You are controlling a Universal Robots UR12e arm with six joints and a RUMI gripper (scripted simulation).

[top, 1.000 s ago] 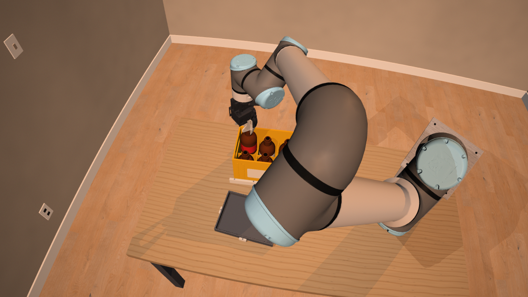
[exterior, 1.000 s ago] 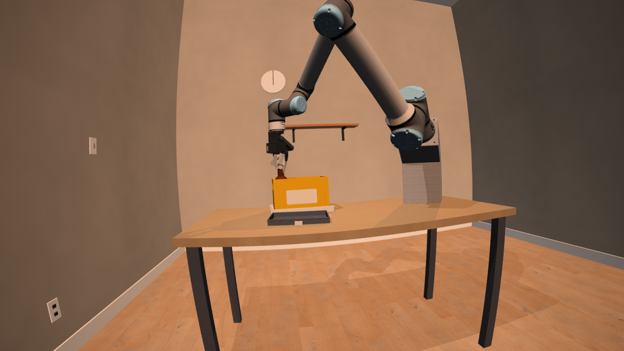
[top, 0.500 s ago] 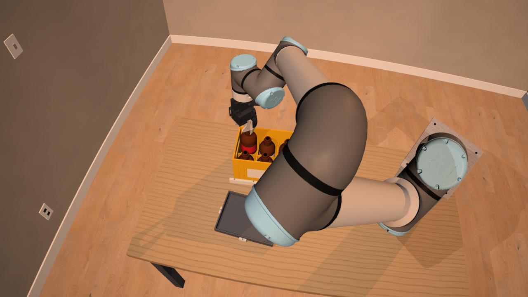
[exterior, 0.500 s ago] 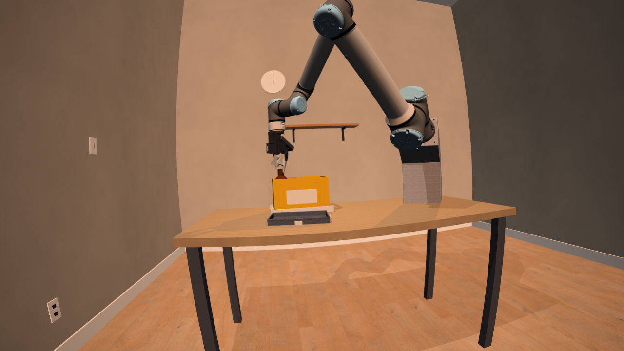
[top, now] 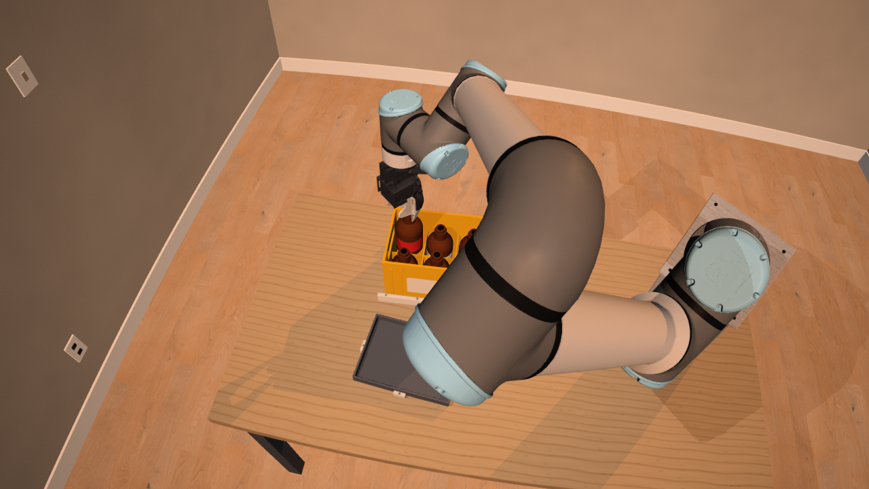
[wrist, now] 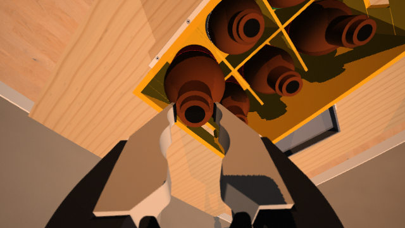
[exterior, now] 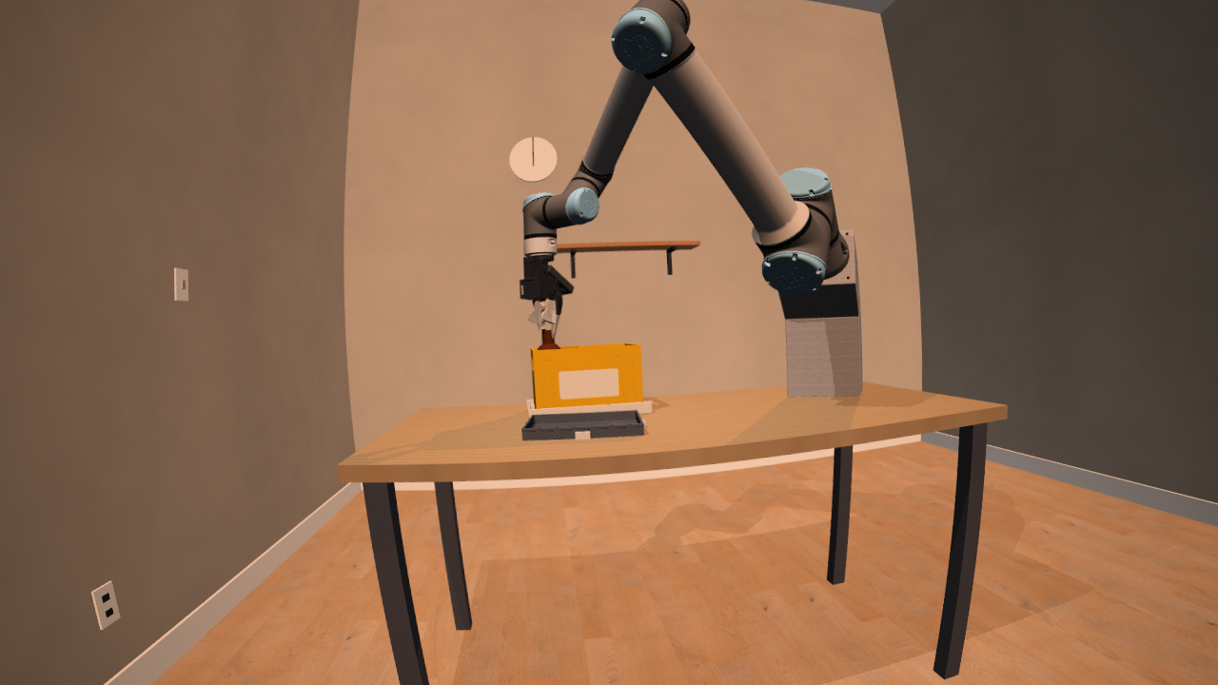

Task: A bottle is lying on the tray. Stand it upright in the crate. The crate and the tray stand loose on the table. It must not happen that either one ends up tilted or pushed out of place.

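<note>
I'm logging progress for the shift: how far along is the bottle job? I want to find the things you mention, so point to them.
Done: the brown glass-like bottle with the red band (top: 409,231) (wrist: 194,79) is off the dark grey tray (top: 381,349) (exterior: 583,423) and upright in a corner compartment of the yellow crate (top: 398,278) (exterior: 587,358).
In hand: the gripper (top: 411,214) (exterior: 545,325) (wrist: 195,104) grips its neck.
Left: probably finish lowering, release, withdraw.

Crate (top: 413,279) (exterior: 587,382) (wrist: 305,121) on worktop (top: 316,340) (exterior: 723,442) (wrist: 79,82), behind tray (top: 382,355) (exterior: 583,430) (wrist: 316,128); bottles (top: 439,243) (wrist: 237,28) stand inside crate.

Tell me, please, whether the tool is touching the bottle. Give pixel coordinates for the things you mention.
Touching: the wrist view shows the tool (top: 411,214) (exterior: 546,326) (wrist: 195,104) pinching the bottle's (top: 409,231) (exterior: 549,341) (wrist: 194,76) neck from both sides.
</note>
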